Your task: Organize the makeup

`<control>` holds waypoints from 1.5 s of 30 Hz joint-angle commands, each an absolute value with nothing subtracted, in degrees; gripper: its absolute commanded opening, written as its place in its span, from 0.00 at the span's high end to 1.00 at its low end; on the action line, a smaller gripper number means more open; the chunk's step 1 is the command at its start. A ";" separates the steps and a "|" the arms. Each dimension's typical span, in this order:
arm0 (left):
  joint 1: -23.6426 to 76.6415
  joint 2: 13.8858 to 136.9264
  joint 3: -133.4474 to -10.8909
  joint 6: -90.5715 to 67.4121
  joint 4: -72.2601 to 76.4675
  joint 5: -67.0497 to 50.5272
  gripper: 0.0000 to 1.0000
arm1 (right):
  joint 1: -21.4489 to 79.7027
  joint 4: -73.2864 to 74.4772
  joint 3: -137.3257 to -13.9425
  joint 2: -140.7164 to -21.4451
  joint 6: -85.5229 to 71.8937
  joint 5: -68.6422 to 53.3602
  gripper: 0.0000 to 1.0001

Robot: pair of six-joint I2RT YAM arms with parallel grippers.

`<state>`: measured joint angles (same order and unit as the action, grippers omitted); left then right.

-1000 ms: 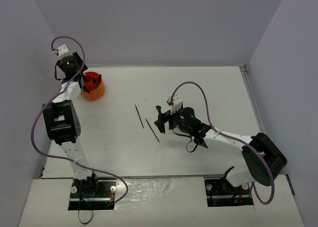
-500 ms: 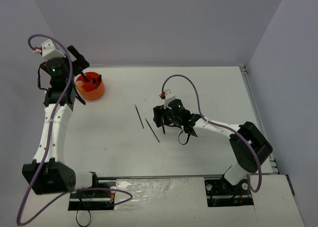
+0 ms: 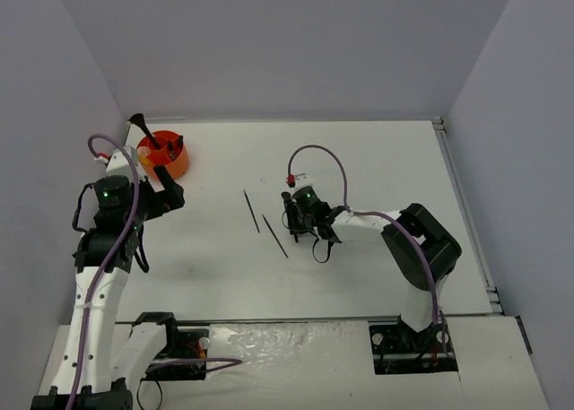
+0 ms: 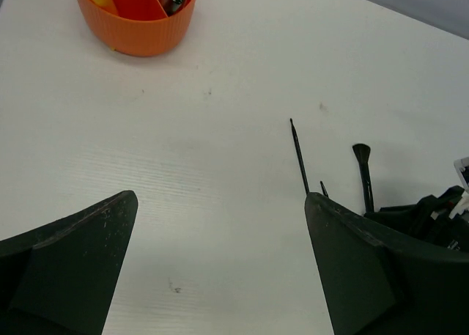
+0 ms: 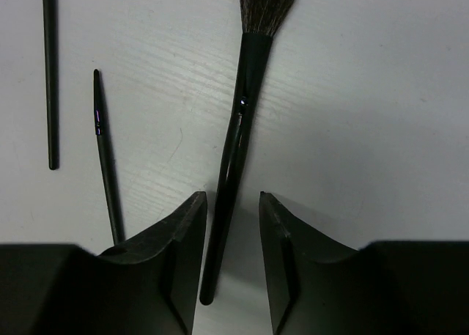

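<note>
1. Orange holder (image 3: pixel 170 168) at the far left corner of the white table (image 3: pixel 377 159) is now uncovered. 1 second ago the left arm was stooped right over it, and it has since drawn back toward the near edge.
2. From the holder a dark brush-like piece (image 3: pixel 142 126) leans out; I cannot tell more of it from the overhead view.
3. The left gripper (image 4: pixel 221 198) hangs with its fingers spread wide and nothing between them, looking out over bare table toward the holder. I take it that its delivery is done.
4. The right arm has changed too: 1 second ago its wrist was raised beside the loose items, and now it has folded down low over them.
5. The right gripper (image 5: pixel 232 196) straddles the handle of the black brush (image 5: pixel 249 64), which lies flat on the table with its bristles pointing away. The fingers stand narrowly apart, with a sliver of table still showing on each side of the handle, so it is not pinched yet.
6. Just left of the brush lie a thin pencil (image 5: pixel 106 166) and a fine paintbrush (image 5: pixel 49 71), both flat and untouched.
7. By my reckoning the brush is next for the holder, with the pencil and the fine paintbrush left.
</note>
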<state>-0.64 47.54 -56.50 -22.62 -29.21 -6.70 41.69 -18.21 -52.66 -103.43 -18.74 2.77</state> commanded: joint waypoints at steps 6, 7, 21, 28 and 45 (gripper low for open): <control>-0.62 43.68 -54.52 -23.86 -31.40 -13.95 0.03 | 42.27 -15.52 -54.75 -105.37 -20.56 11.24 0.90; -0.62 43.60 -54.26 -24.21 -31.38 -14.28 0.03 | 42.28 -15.47 -54.76 -105.30 -20.57 11.34 0.90; 8.18 47.90 -52.38 -38.23 -17.75 -21.88 0.03 | 43.94 -42.90 -38.58 -82.63 -17.49 -4.74 1.00; 21.04 52.88 -53.69 -40.50 -9.49 -15.68 0.03 | 44.49 -55.39 -34.70 -77.60 -18.22 -13.04 1.00; 33.67 67.99 -58.94 -42.00 3.03 -5.83 0.20 | 44.88 -62.60 -34.22 -75.44 -20.77 -18.31 0.99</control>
<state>32.42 66.39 -55.07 -40.30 -5.56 -8.51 44.36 -54.97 -34.16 -77.45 -20.10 -16.39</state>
